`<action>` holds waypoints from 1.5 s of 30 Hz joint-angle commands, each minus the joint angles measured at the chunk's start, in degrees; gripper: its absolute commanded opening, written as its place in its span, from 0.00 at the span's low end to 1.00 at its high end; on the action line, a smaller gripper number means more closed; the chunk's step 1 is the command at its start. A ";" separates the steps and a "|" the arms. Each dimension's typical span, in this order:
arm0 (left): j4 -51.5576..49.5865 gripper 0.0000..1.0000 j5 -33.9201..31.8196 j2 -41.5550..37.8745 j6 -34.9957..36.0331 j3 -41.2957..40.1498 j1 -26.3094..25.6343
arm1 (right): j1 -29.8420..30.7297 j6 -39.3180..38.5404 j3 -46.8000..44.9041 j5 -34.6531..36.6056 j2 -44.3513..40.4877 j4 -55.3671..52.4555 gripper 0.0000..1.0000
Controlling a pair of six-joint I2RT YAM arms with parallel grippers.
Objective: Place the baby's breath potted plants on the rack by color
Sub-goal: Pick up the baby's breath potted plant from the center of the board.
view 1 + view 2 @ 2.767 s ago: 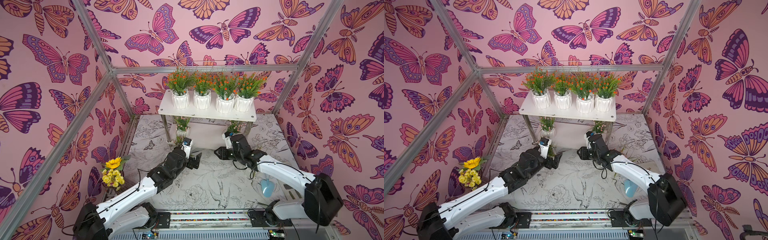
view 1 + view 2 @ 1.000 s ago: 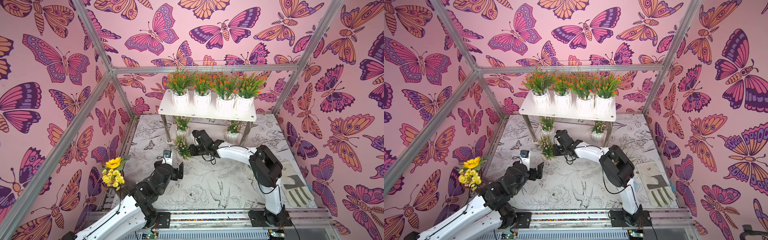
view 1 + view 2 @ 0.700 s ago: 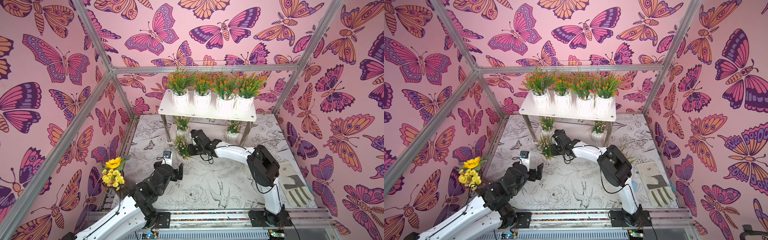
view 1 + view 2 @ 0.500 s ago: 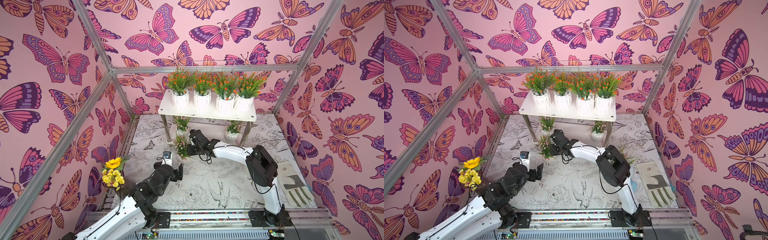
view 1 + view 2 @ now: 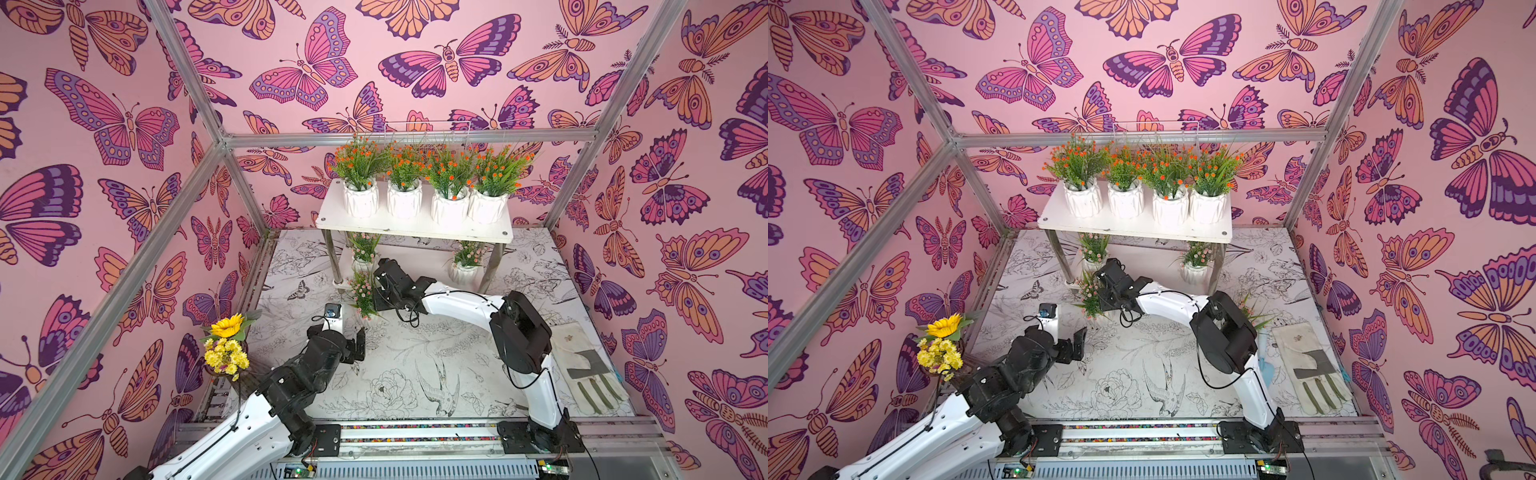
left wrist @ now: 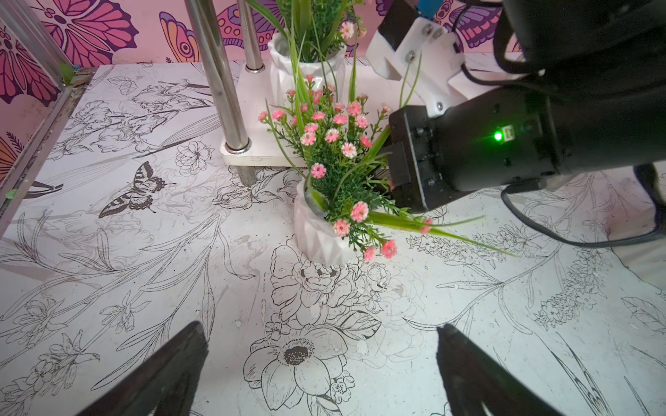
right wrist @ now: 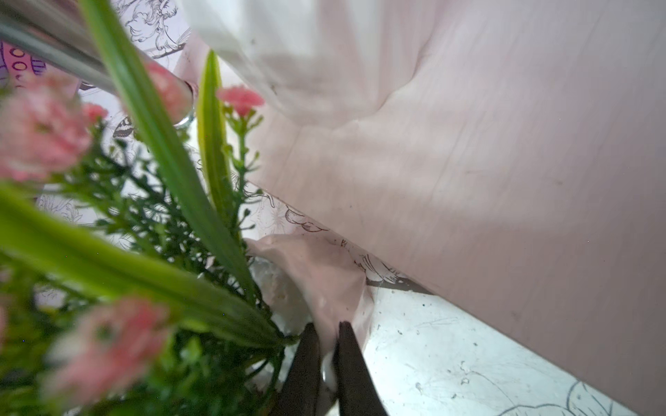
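Right tool (image 7: 327, 326) has drawn its two dark fingers together over the last second and now pinches the white rim of the gripped pink pot (image 6: 319, 234). The left tool (image 6: 320, 335) hangs wide open and empty near 7 o'clock, facing that pot. Worktop (image 5: 415, 374): white sheet printed with line-drawn flowers. Rack (image 5: 415, 229): stands at 12 o'clock. Its upper board is filled by four orange-flowered pots (image 5: 404, 203) in a row. Its lower board (image 6: 252, 104) carries two pink-flowered pots, one at the 9 o'clock end (image 5: 363, 254) and one at the 3 o'clock end (image 5: 465, 268), with the middle bare. Right arm (image 5: 457, 301): has swung across from the rack's 3 o'clock end to its front leg (image 6: 216, 72) at the 9 o'clock end. The gripped pink pot sits on the worktop just beside that leg, at about 11 o'clock from the worktop's centre. It leans slightly and appears not yet lifted. A further sprig (image 5: 1252, 311) shows behind the right arm's elbow at 3 o'clock, its colour too hidden to tell. Reading: the orange tier looks complete and the grasp is just made. The likely next step is to lift this pot onto the bare middle of the lower board, where the thin rim hold may let it swing.
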 commanded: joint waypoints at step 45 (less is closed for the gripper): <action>48.81 1.00 26.03 31.73 14.23 -5.48 -1.61 | -11.04 -6.01 -27.69 -16.37 -30.63 -1.42 0.00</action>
